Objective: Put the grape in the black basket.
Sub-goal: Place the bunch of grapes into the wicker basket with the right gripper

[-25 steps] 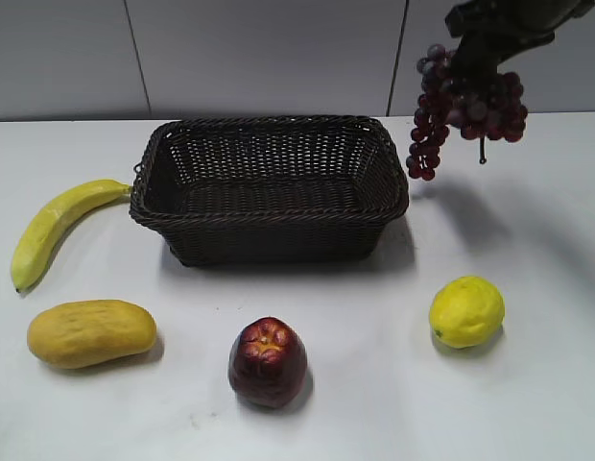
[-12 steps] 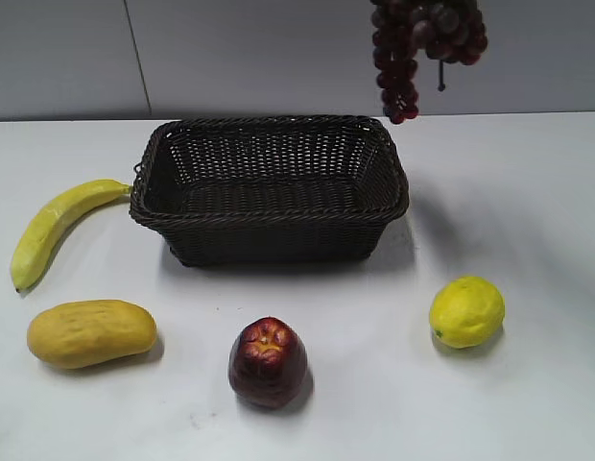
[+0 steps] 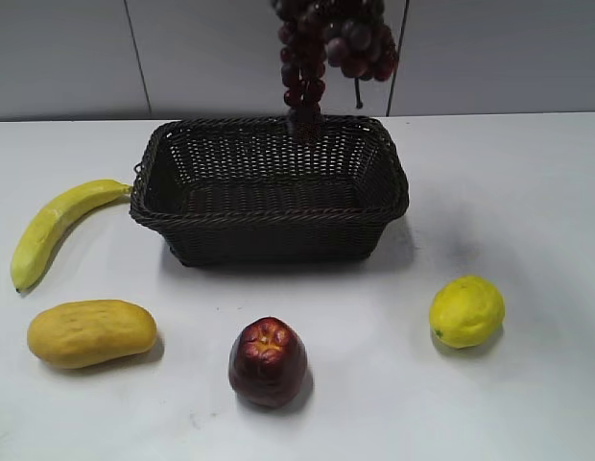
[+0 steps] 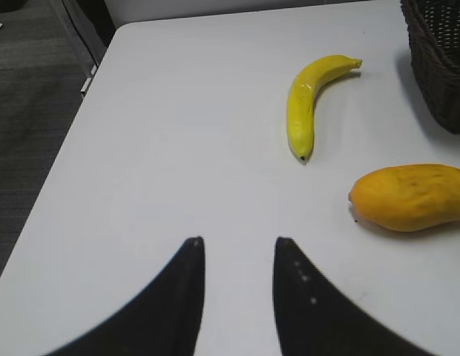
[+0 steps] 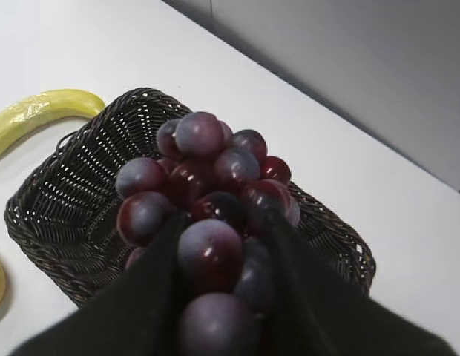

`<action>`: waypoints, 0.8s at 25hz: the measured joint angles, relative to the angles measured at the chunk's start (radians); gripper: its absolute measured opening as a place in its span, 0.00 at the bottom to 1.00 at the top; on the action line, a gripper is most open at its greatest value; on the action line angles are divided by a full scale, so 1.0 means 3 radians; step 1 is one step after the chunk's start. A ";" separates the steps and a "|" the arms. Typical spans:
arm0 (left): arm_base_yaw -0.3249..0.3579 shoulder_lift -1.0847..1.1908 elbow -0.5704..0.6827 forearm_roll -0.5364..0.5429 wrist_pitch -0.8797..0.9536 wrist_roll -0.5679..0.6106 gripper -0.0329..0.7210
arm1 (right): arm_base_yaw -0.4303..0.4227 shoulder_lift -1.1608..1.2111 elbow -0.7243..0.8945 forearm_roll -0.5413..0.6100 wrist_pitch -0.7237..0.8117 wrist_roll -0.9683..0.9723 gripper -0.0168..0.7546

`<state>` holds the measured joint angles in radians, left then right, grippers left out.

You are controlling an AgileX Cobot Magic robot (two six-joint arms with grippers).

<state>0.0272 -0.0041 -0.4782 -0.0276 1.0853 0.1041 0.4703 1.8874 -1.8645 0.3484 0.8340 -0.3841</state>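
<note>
The grape (image 3: 328, 50) hangs in the air above the rear rim of the black basket (image 3: 269, 216), clear of the wicker, its lowest berries in line with the back wall. The right gripper (image 5: 226, 256) is clamped on the bunch, 2 dark fingers (image 5: 159, 285) pressed against the berries. The left gripper (image 4: 237, 256) hovers over the table (image 4: 178, 148) left of the basket, fingers narrowly parted, holding nothing. A banana (image 3: 56, 226) lies left of the basket.
</note>
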 joint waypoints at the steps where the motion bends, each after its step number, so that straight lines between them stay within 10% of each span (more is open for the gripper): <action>1: 0.0000 0.0000 0.0000 0.0000 0.0000 0.0000 0.36 | 0.0000 0.0066 0.0000 0.0018 0.0001 -0.0003 0.31; 17: 0.0000 0.0000 0.0000 0.0000 0.0000 0.0000 0.36 | 0.0000 0.0929 0.0000 0.0215 -0.0233 -0.0038 0.30; 20: 0.0000 0.0000 0.0000 0.0000 0.0000 0.0000 0.36 | 0.0000 0.0973 0.0000 0.0256 -0.0247 -0.0038 0.50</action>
<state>0.0272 -0.0041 -0.4782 -0.0276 1.0853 0.1041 0.4703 2.1793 -1.8645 0.4252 0.7599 -0.3955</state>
